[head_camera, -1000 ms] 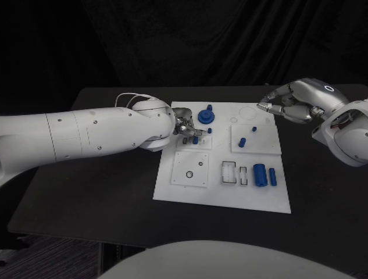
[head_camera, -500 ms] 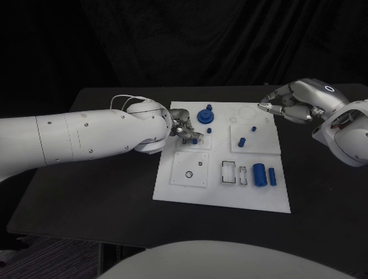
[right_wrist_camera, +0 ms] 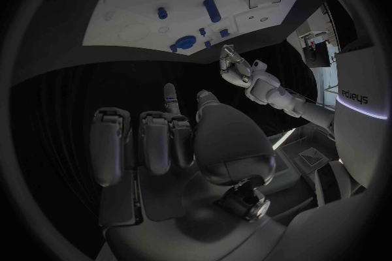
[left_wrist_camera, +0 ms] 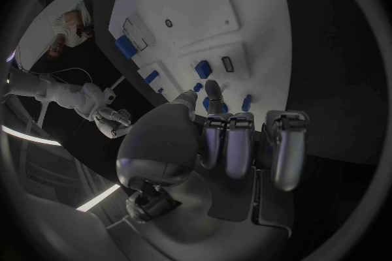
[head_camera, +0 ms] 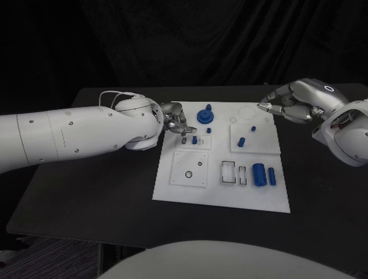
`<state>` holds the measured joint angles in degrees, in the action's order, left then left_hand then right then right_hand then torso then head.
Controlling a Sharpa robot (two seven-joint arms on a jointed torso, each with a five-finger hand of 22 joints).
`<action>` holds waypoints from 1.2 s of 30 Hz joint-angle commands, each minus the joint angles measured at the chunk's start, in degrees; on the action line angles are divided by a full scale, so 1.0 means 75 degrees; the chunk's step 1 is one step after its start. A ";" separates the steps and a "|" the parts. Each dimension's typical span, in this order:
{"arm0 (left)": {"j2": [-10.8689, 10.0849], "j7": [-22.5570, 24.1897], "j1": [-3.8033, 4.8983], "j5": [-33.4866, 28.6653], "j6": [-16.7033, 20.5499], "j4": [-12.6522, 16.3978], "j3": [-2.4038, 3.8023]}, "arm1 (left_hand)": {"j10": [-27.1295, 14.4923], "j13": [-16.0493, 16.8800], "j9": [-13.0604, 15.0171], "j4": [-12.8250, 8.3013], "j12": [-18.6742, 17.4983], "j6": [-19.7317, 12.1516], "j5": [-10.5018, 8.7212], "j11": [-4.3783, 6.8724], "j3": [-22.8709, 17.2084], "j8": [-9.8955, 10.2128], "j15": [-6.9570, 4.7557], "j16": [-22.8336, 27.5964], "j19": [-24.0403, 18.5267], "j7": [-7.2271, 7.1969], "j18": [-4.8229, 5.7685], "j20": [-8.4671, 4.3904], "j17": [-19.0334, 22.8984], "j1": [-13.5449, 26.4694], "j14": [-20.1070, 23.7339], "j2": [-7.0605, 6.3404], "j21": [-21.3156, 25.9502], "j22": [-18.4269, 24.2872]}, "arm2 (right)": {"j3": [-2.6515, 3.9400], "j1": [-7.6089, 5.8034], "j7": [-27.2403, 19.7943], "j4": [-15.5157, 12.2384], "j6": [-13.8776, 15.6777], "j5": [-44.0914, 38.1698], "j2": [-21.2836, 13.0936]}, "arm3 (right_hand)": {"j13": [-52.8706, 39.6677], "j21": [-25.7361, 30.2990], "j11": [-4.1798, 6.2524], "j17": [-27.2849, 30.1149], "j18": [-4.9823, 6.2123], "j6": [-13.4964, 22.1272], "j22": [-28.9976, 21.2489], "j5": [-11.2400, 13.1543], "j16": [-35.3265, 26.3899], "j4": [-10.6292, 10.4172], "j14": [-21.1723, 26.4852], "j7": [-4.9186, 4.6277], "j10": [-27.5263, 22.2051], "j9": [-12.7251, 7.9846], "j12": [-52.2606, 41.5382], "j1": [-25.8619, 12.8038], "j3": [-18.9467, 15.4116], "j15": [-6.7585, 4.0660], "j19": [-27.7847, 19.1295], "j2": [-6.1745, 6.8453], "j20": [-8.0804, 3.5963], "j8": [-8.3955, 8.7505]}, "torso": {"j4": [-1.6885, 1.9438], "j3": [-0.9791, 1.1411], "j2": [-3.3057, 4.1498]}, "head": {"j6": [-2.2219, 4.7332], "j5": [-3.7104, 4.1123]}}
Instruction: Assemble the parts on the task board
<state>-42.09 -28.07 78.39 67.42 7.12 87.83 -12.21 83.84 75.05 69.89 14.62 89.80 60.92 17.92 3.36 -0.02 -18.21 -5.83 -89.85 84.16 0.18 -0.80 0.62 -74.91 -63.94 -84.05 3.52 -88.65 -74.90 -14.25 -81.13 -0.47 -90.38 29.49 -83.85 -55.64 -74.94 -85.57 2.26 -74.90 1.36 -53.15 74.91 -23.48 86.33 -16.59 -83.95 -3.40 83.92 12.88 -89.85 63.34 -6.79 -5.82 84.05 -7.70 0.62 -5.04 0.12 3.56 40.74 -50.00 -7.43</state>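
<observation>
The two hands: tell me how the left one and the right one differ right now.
The left hand sits over the left edge of the white board, close to the small blue pieces there, while the right hand hangs off the board's far right corner, away from the pieces. The left hand's fingers reach toward the board; the right hand's fingers are curled in. Both are silver, and neither plainly holds anything.
</observation>
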 commanded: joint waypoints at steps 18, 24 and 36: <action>0.0102 0.0175 0.0075 0.0857 0.0018 -0.0998 0.0002 | 0.0822 0.1994 0.0696 0.0199 0.0026 -0.0840 -0.0441 -0.0100 -0.0376 -0.0236 0.0048 -0.0020 0.0717 0.0153 0.0079 0.0053 -0.2012 -0.0363 -0.0794 -0.0096 -0.0098 -0.1954 | 0.0005 0.0024 0.0174 0.0011 -0.0066 -0.0041 -0.0045 | -0.2008 0.0025 -0.0051 -0.0896 -0.0019 -0.0039 0.1798 -0.0010 -0.0042 -0.0011 -0.0596 -0.0003 0.0810 -0.0012 -0.0020 0.0049 -0.0034 0.0069 0.0500 0.0005 0.0073 0.0043 | -0.0001 -0.0004 0.0001 | 0.0000 -0.0046; 0.0318 0.0344 0.0074 0.0919 0.0109 -0.1372 0.0002 | 0.0822 0.1994 0.0825 0.0273 0.0026 -0.0720 -0.1180 -0.0097 -0.0031 -0.0433 0.0047 -0.0020 0.0735 0.0140 0.0086 0.0060 -0.2012 0.0358 -0.0794 -0.0071 -0.0120 -0.1972 | 0.0005 0.0056 0.0165 0.0021 -0.0089 -0.0041 -0.0030 | -0.2008 0.0024 -0.0051 -0.0899 -0.0019 -0.0041 0.1798 -0.0011 -0.0040 -0.0009 -0.0596 -0.0003 0.0810 -0.0012 -0.0020 0.0051 -0.0036 0.0069 0.0501 0.0001 0.0074 0.0044 | -0.0012 -0.0003 0.0010 | 0.0019 -0.0041; 0.0696 0.0678 0.0069 0.0937 0.0040 -0.1846 0.0002 | 0.0822 0.1994 0.0814 0.0284 0.0026 -0.0567 -0.1843 -0.0073 0.0365 -0.0548 0.0032 -0.0020 0.0734 0.0107 0.0086 0.0046 -0.2012 0.1025 -0.0794 0.0019 -0.0117 -0.1972 | 0.0005 0.0103 0.0148 0.0071 -0.0101 -0.0041 0.0008 | -0.2008 0.0023 -0.0050 -0.0900 -0.0019 -0.0055 0.1799 -0.0029 -0.0040 0.0003 -0.0596 0.0001 0.0810 -0.0011 -0.0020 0.0072 -0.0033 0.0069 0.0501 -0.0006 0.0074 0.0040 | -0.0009 -0.0006 0.0006 | 0.0148 -0.0057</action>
<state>-37.06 -25.33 78.84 73.69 7.53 74.25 -12.23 83.82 75.05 74.95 16.82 89.80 56.32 4.36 2.95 2.37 -22.06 -5.83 -89.85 83.96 1.03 -0.79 0.83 -74.93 -56.81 -84.05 3.67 -89.33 -74.95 -14.26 -80.50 -0.36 -89.89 28.83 -83.85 -55.59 -74.92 -85.57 2.26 -74.90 1.35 -53.15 74.90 -23.48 86.33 -16.58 -83.95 -3.40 83.92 12.89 -89.85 63.34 -6.79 -5.82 83.85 -7.69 0.82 -5.04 0.07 3.54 40.78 -49.05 -7.84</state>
